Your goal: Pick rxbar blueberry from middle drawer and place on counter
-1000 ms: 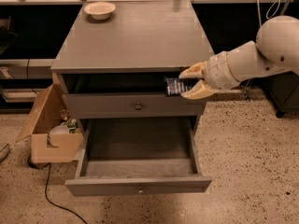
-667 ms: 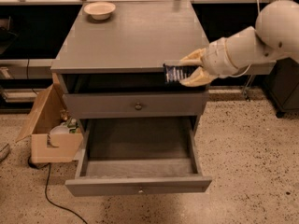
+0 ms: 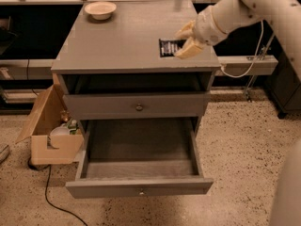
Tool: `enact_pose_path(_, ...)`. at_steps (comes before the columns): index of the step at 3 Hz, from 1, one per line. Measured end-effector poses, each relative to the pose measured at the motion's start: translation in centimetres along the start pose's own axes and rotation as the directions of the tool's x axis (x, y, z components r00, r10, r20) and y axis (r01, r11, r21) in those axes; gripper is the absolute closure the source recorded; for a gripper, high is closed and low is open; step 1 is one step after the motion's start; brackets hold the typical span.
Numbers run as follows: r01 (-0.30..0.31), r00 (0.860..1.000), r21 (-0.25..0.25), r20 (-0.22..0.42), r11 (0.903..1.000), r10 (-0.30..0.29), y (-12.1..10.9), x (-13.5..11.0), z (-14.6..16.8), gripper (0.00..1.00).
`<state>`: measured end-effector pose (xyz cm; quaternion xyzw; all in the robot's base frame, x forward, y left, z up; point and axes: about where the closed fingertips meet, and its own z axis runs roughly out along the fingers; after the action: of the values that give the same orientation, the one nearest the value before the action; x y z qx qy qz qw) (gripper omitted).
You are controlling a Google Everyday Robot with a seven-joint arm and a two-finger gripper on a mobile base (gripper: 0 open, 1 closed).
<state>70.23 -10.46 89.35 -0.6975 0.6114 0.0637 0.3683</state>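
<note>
The rxbar blueberry, a dark flat wrapper with pale print, is at the right side of the counter, on or just above its surface. My gripper reaches in from the upper right, and its cream fingers are shut on the bar's right end. The middle drawer, with a pale knob, stands pulled far out below, and its grey floor is bare.
A cream bowl sits at the counter's back left. The drawer with a brassy knob is shut, with an open slot above it. A cardboard box and a black cable are on the floor at left.
My gripper has lifted the bar from the cabinet's front at drawer height up and over the counter's right side. The drawers have not moved.
</note>
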Motion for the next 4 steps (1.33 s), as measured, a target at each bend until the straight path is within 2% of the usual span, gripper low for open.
enact_pose_path(1,-0.089,0.996,0.036,-0.018,0.9954,0.09,-4.3,1.2,1.2,1.0)
enact_pose_path(2,-0.214,0.976,0.139,-0.006,0.9668,0.217,-8.1,3.2,0.9,1.0)
enact_pose_path(3,-0.301,0.953,0.207,0.053,0.9308,0.297,-10.9,4.2,1.3,1.0)
enact_pose_path(4,-0.387,0.921,0.214,0.146,0.8968,0.362,-12.2,4.9,2.5,1.0)
